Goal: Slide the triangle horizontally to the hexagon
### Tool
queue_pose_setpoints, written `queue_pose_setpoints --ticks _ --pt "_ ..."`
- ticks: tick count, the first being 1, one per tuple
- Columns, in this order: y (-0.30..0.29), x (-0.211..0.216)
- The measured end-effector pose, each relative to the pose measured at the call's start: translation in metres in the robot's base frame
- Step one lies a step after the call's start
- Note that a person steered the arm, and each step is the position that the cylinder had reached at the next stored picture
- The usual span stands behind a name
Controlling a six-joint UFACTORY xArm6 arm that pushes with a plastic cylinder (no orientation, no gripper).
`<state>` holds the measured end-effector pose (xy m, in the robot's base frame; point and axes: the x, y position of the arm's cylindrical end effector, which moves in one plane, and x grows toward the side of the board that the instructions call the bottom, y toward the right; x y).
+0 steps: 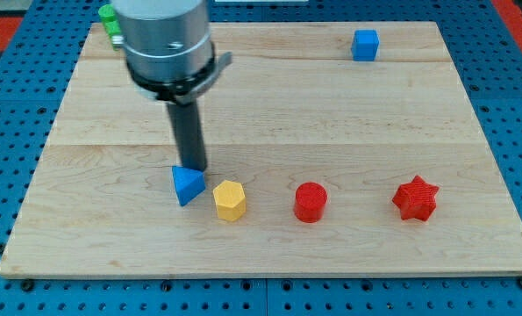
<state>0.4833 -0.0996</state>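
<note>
- My tip (193, 168) stood at the far edge of the blue triangle (187, 185), touching it or very nearly so; the rod came down from the grey arm housing (166, 39) at the view's top left
- The tool was a plain dark rod with nothing to open or close, and it held nothing; it could only push with its lower end
- The blue triangle lay in the near-left part of the wooden board (269, 105), just left of the yellow hexagon (230, 200), with a narrow gap of bare wood between them
- The yellow hexagon sat slightly nearer than the triangle, so the two were close but not quite level
- I judged the task to be in its closing step: the triangle was beside its target and only a short slide to the right remained
- The next move, as I read it, called for my tip to come round to the triangle's left side, since from the far edge a push would send the block nearer rather than rightward
- A light, short stroke seemed advisable, lest the hexagon be knocked away
- Bystanders: a red cylinder (311, 202) and a red star (416, 198) further right in the same near row, a blue cube (364, 45) far right, and a green block (110, 21) partly hidden behind the arm, shape not discernible
</note>
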Motion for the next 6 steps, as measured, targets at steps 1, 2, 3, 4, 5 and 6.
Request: queue_pose_setpoints --ticks 1,2,3,4,5,6 --pt "-0.041 0.0" --pt "-0.057 0.0" --pt "-0.042 -0.011" --pt "0.024 -0.009" --pt "0.019 0.017" --pt "-0.005 0.025"
